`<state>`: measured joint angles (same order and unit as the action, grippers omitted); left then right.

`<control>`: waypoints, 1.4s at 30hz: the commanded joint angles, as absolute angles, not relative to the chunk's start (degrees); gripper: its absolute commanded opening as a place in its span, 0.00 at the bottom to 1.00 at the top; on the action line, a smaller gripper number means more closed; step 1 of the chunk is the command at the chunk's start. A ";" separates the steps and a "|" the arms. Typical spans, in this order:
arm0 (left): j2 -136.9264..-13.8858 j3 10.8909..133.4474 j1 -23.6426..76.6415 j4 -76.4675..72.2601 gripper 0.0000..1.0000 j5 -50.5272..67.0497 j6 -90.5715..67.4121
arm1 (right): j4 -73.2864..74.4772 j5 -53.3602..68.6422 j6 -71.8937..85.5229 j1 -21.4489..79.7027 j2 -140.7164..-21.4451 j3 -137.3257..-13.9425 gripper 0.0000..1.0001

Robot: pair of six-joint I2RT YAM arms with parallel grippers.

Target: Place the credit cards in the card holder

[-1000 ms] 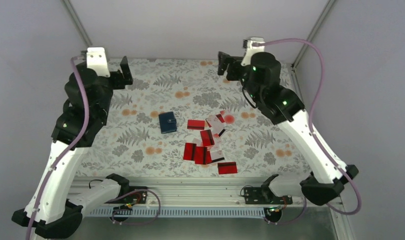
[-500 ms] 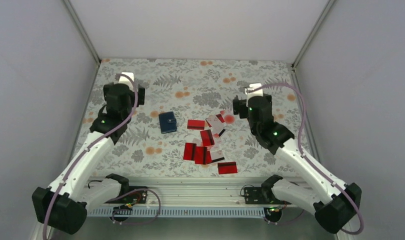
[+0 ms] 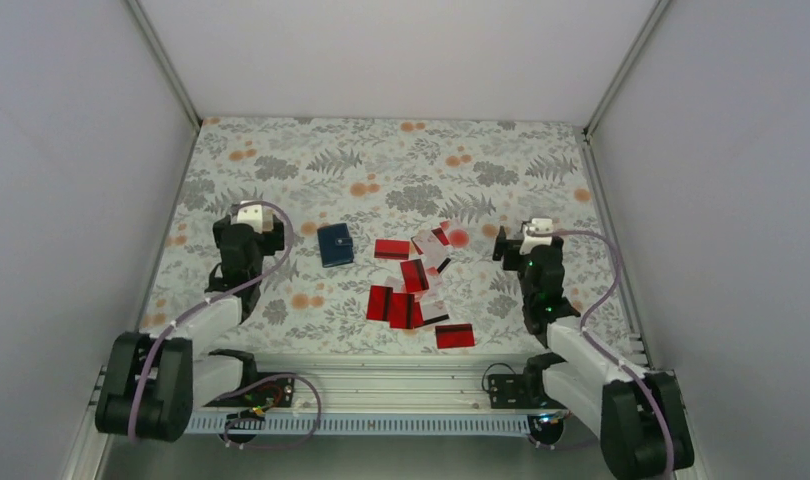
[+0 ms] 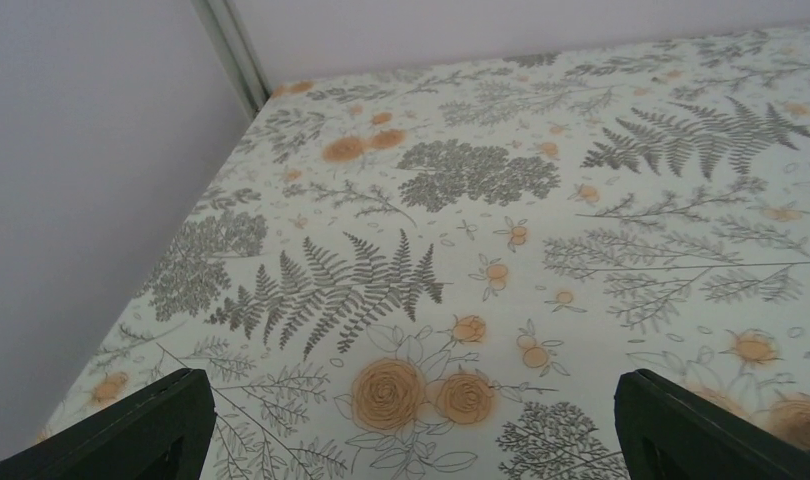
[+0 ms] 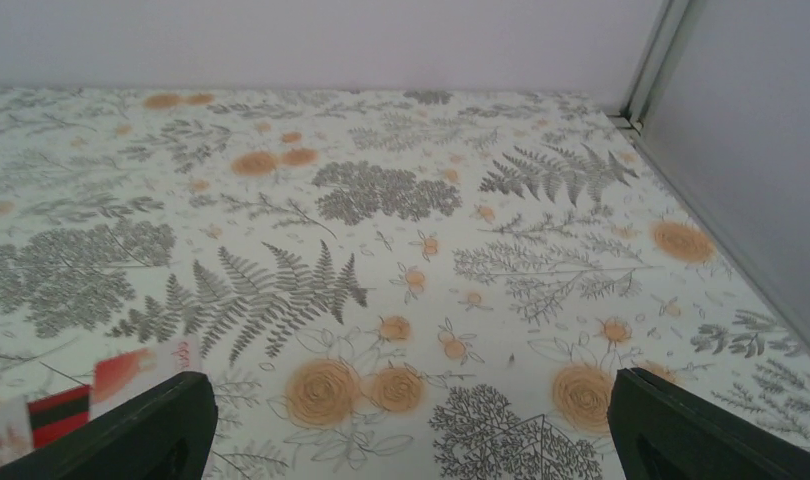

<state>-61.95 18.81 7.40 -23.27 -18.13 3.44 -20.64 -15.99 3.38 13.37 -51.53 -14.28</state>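
The card holder (image 3: pixel 334 244), a shut dark navy wallet, lies flat on the floral cloth left of centre. The credit cards (image 3: pixel 409 296), mostly red, some black-striped and a few white, lie scattered right of it, one (image 3: pixel 454 336) near the front rail. My left gripper (image 3: pixel 251 230) sits low, left of the holder and apart from it. Its fingers (image 4: pixel 131 430) stand wide over bare cloth, so the left gripper (image 4: pixel 411 440) is open. My right gripper (image 3: pixel 522 243) sits right of the cards, open (image 5: pixel 406 435), with a red and white card (image 5: pixel 91 400) at its left edge.
The floral cloth (image 3: pixel 381 170) covers the table up to white walls on three sides. A metal rail (image 3: pixel 401 375) with the arm bases runs along the near edge. The corner post (image 5: pixel 649 60) stands to the far right.
Both arms have come down and drawn back from high at the far side to a low, folded pose near the front. Cards and holder have not moved.
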 commanded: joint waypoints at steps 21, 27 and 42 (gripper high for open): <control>-89.04 13.07 -2.55 -73.16 1.00 0.14 4.15 | -64.67 9.23 -0.29 -1.91 -87.20 -17.40 0.99; -88.60 14.05 -0.61 -70.52 1.00 -2.08 5.85 | -64.23 9.20 -0.28 -1.94 -87.07 -17.58 0.99; -88.79 14.06 -0.59 -70.75 1.00 -2.04 5.88 | -64.28 9.41 -0.33 -1.99 -87.38 -17.77 0.99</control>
<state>-88.77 13.32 -0.62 -67.66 -2.63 5.41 -62.13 9.28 -0.14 -1.58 -87.05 -16.84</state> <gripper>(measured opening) 0.999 0.993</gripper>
